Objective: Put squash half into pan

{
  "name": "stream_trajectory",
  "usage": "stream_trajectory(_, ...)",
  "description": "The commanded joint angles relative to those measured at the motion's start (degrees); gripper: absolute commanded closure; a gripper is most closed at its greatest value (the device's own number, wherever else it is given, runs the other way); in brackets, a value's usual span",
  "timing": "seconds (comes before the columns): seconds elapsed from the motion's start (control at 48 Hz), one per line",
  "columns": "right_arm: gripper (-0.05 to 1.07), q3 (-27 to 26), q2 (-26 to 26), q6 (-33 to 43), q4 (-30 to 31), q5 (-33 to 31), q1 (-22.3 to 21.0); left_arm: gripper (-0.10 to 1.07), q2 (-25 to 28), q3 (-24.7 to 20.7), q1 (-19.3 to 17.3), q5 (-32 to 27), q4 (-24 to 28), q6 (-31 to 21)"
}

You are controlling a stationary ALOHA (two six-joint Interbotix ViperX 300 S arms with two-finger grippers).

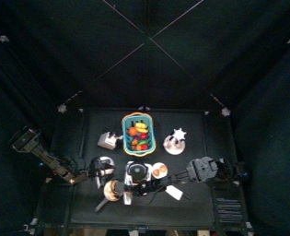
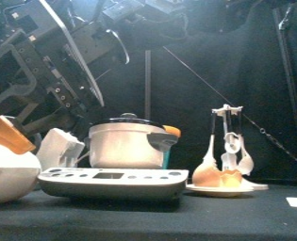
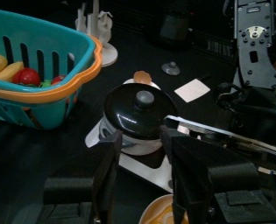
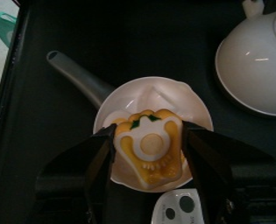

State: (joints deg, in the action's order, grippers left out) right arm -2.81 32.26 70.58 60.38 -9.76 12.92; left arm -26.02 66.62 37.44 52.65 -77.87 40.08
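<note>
The squash half point(image 4: 152, 147), yellow-orange with a hollow seed pit, sits between the jaws of my right gripper point(image 4: 153, 133), which is shut on it. It hangs low over the pale inside of the pan point(image 4: 164, 92), whose grey handle point(image 4: 75, 72) points away. I cannot tell whether it touches the pan. In the top view the pan point(image 1: 111, 193) lies at the table's front left, and the right arm reaches across to it. My left gripper point(image 3: 146, 166) is open and empty, beside the steel pot point(image 3: 138, 109).
The pot stands on a white induction cooktop mid-table. A teal basket point(image 1: 137, 134) of fruit is behind it. A plate point(image 2: 220, 188) with two orange-brown pieces and a utensil stand point(image 2: 226, 132) are on the right. A white teapot point(image 4: 263, 52) is beyond the pan.
</note>
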Motion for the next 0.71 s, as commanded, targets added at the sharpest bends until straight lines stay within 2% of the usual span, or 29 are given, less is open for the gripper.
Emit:
stream_trajectory(0.0, 0.08, -1.9, -1.6, -0.2, -0.1, 0.7, -0.7, 0.18, -0.1, -0.5, -0.2, 0.1, 0.3, 0.1)
stream_trajectory(0.146, 0.03, -2.3, -1.6, -0.3, -0.1, 0.7, -0.8, 0.18, -0.1, -0.5, -0.1, 0.2, 0.3, 0.1)
stream_trajectory(0.479, 0.03, -1.7, -3.1, -0.3, 0.3, 0.0, -1.0, 0.18, -0.1, -0.4, -0.1, 0.1, 0.3, 0.1)
stream_trajectory(0.688, 0.03, 0.4, -6.1, -0.3, 0.3, 0.0, -0.5, 0.18, -0.1, -0.4, -0.2, 0.1, 0.3, -0.1)
